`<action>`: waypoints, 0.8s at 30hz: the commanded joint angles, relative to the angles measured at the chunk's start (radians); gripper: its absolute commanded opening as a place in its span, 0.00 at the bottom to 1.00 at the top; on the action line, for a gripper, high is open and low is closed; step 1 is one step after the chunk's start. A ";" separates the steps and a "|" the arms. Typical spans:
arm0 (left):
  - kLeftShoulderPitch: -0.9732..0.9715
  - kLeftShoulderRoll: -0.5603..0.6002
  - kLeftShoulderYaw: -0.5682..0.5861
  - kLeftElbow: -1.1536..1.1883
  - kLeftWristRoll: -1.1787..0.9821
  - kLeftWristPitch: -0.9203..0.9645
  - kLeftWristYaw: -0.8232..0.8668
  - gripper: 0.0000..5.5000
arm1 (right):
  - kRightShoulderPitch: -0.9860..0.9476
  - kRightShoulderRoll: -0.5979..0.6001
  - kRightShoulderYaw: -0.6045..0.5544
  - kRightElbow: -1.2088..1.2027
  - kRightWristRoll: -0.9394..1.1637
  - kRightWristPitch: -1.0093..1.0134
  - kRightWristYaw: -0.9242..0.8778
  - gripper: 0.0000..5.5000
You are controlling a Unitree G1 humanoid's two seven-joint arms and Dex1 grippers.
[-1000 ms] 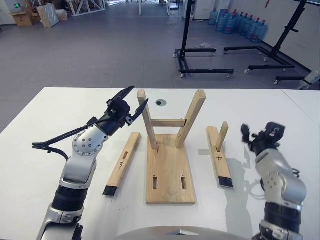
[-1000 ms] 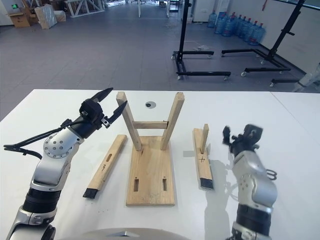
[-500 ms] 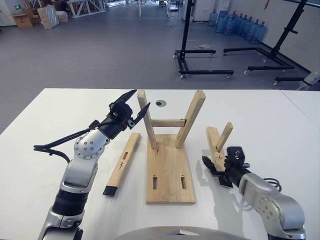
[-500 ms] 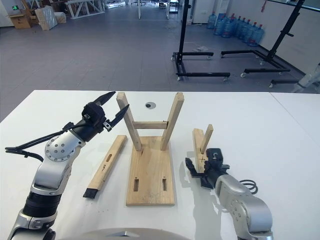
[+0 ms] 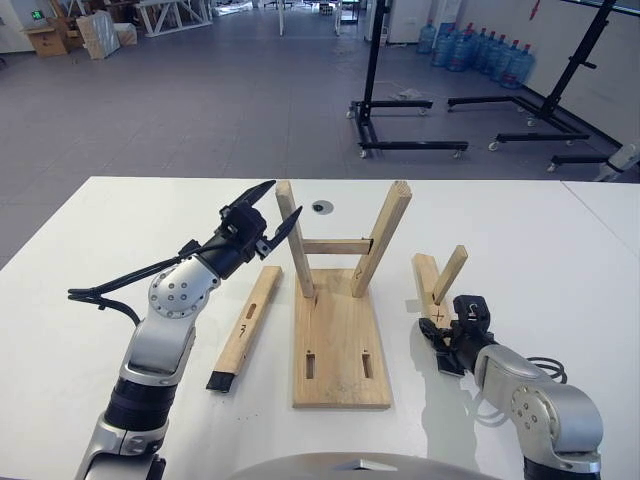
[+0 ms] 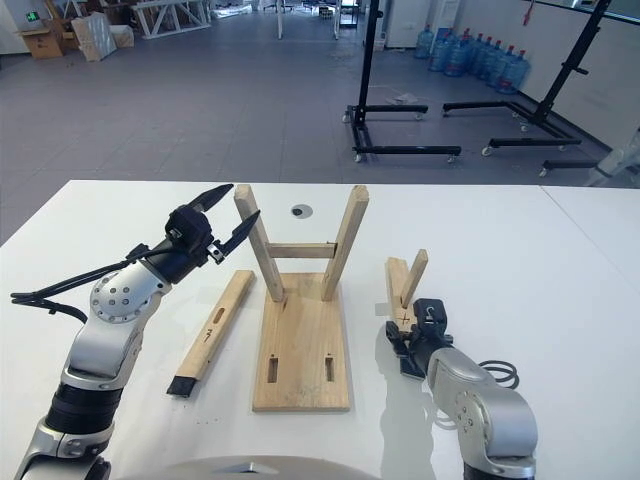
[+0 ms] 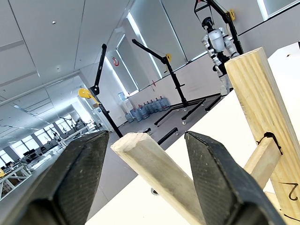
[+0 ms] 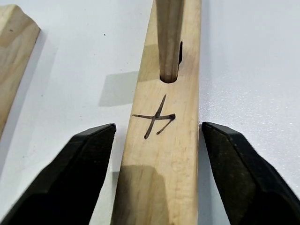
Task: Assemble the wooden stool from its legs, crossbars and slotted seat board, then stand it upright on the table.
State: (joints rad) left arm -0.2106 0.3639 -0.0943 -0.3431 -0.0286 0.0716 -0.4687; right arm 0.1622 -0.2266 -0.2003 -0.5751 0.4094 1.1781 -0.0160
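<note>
We're seeing bare, matt pale wood on the seat board (image 5: pixel 340 345) and loose leg (image 5: pixel 250 315). The table (image 5: pixel 100 230) looks smooth matt white.

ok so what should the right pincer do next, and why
Probably close on the marked leg: the right pincer is open with a finger on each side of it, not yet gripping, and the leg lies flat on the table with a crossbar standing in its slot.
</note>
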 commanded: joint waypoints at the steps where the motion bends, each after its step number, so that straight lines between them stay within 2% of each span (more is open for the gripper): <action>1: -0.020 0.010 -0.005 0.005 -0.006 0.009 -0.018 0.53 | 0.040 0.023 0.002 0.019 0.000 0.070 0.004 0.48; 5: -0.017 0.005 0.000 0.000 -0.022 -0.002 -0.025 0.53 | 0.056 0.042 -0.009 -0.010 -0.002 0.101 -0.004 0.37; 8: -0.013 -0.002 0.005 -0.009 -0.053 -0.012 -0.037 0.53 | 0.057 0.083 -0.038 -0.027 -0.012 0.068 -0.024 0.37; 10: -0.010 -0.003 0.017 -0.008 -0.088 -0.013 -0.050 0.53 | -0.023 0.116 -0.122 -0.004 -0.006 -0.027 -0.038 0.37; 12: -0.009 -0.015 0.045 -0.018 -0.166 -0.003 -0.065 0.53 | -0.199 0.087 -0.194 0.090 0.017 -0.162 -0.008 0.37; 15: -0.016 -0.023 0.096 -0.041 -0.364 0.066 -0.123 0.53 | -0.412 0.022 -0.282 0.239 0.086 -0.382 0.117 0.37; 17: -0.002 -0.015 0.107 -0.062 -0.484 0.110 -0.180 0.53 | -0.501 -0.014 -0.303 0.278 0.151 -0.458 0.218 0.37; 19: 0.004 -0.017 0.132 -0.073 -0.647 0.179 -0.235 0.53 | -0.573 -0.044 -0.314 0.276 0.314 -0.448 0.366 0.37; 21: -0.007 -0.012 0.149 -0.070 -0.790 0.257 -0.281 0.53 | -0.575 -0.078 -0.291 0.232 0.469 -0.407 0.511 0.37; 24: -0.008 0.012 0.139 -0.084 -0.934 0.363 -0.346 0.53 | -0.496 -0.132 -0.179 0.141 0.546 -0.380 0.674 0.37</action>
State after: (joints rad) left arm -0.2089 0.3538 0.0505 -0.4118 -0.8976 0.3758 -0.7853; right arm -0.3794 -0.3254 -0.4393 -0.3848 0.9306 0.7832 0.5887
